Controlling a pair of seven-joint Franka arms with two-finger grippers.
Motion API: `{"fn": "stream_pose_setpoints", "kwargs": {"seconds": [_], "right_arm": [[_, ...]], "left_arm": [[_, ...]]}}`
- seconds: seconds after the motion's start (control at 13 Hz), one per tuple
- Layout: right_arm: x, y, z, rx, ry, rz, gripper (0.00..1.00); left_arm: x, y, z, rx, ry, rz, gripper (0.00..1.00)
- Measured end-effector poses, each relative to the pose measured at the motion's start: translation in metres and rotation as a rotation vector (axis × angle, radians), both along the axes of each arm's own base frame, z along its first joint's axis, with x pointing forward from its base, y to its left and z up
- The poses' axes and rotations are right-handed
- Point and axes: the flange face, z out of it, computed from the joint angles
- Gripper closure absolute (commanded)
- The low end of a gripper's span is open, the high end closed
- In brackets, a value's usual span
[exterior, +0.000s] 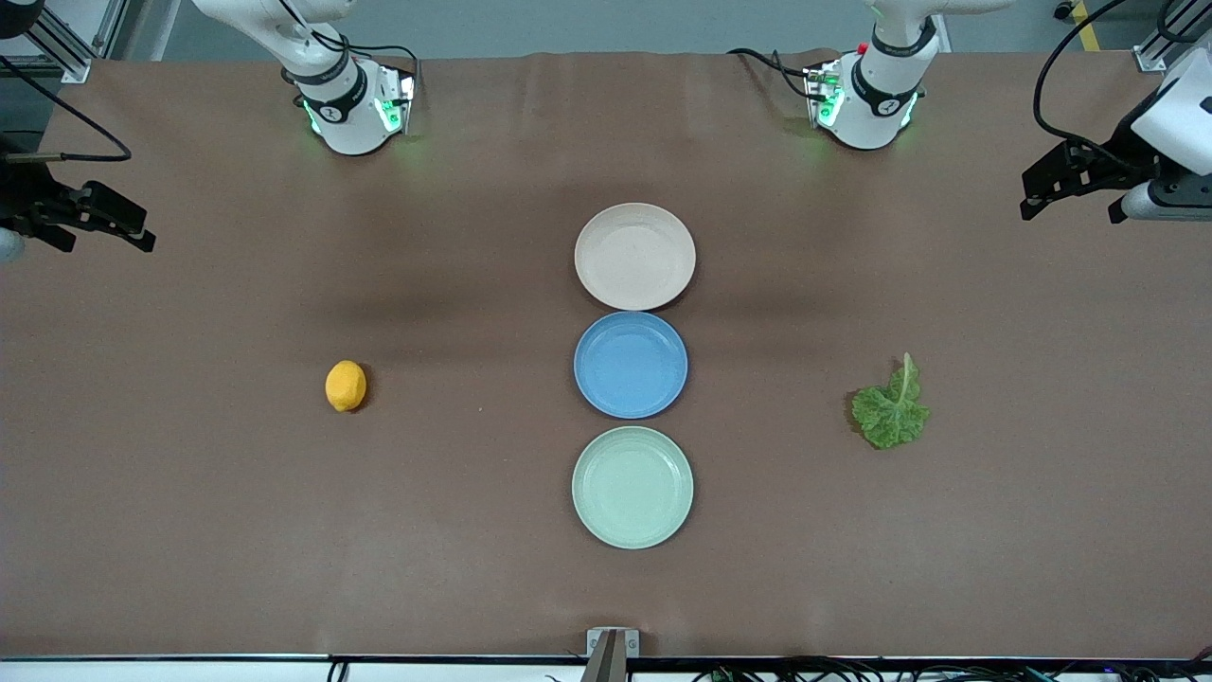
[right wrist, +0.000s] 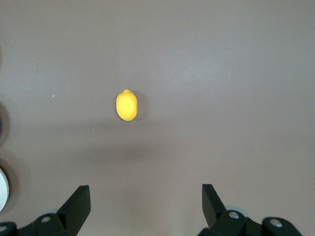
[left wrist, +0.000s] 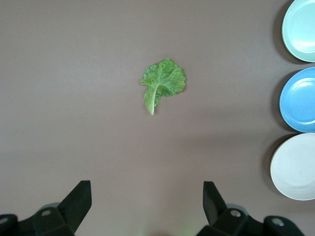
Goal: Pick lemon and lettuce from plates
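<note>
One lemon (exterior: 346,385), one lettuce (exterior: 891,406), three empty plates (exterior: 634,256), left gripper (left wrist: 147,204) spread, right gripper (right wrist: 146,204) spread

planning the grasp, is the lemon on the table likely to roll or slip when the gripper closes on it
Probably somewhat. The lemon is a small smooth oval lying on bare table, with nothing beside it to stop it, so a nudge could roll it. Its rounded sides may slide between fingers unless pinched across the middle. It looks firm, not squashy. The right gripper is open, up over the table.
</note>
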Motion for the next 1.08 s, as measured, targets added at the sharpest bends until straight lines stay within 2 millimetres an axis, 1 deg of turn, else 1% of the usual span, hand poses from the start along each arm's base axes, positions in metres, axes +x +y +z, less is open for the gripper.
{"fn": "stream_pose_setpoints", "kwargs": {"seconds": [1.08], "right_arm": [[0.001,-0.0014,0.0007,-0.015,-0.009,0.023,0.0]], "left_arm": [[0.0015,-0.003,0.0027,-0.001,-0.009,-0.006,0.0]]}}
